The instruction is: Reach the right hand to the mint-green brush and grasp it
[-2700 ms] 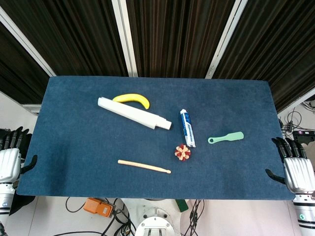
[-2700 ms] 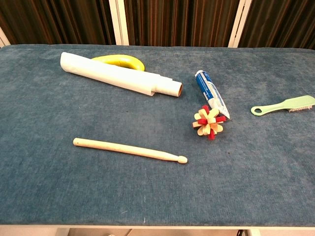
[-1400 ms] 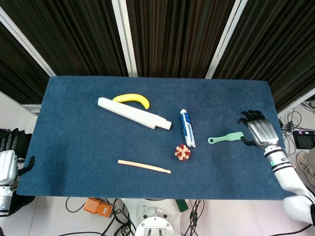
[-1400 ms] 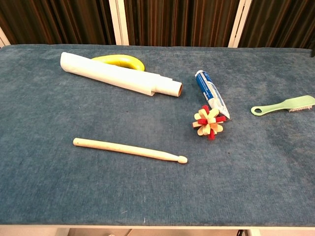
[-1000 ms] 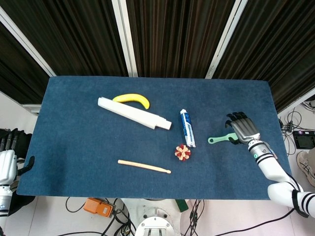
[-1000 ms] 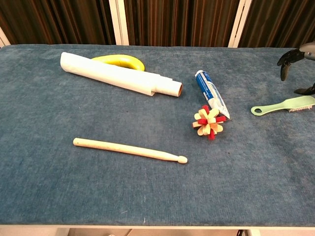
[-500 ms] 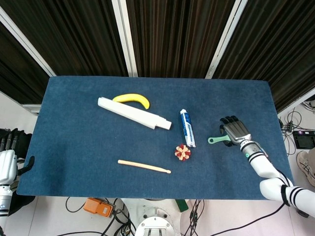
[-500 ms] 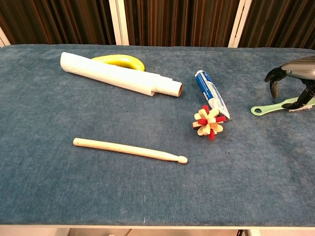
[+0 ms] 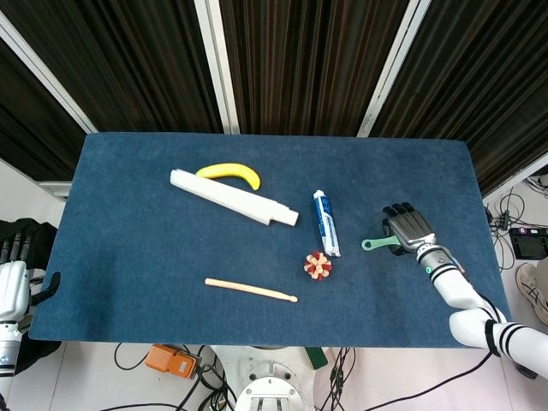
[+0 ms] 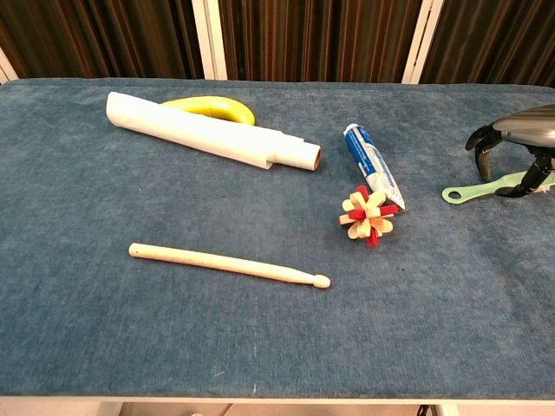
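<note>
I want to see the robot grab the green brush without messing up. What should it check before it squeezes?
1. Right hand is over the mint-green brush: ok, it covers the bristle end, and only the handle shows.
2. Fingers on both sides of the brush: ok, the chest view shows the fingers curved down on both sides of it.
3. Brush lying flat on the table: ok.
4. Brush already gripped: cannot tell, the hand hides the contact.
5. Nothing in the way: ok, the toothpaste tube and the red and cream toy lie apart from it.
6. Left hand out of the way: ok, it rests off the table's edge.
</note>
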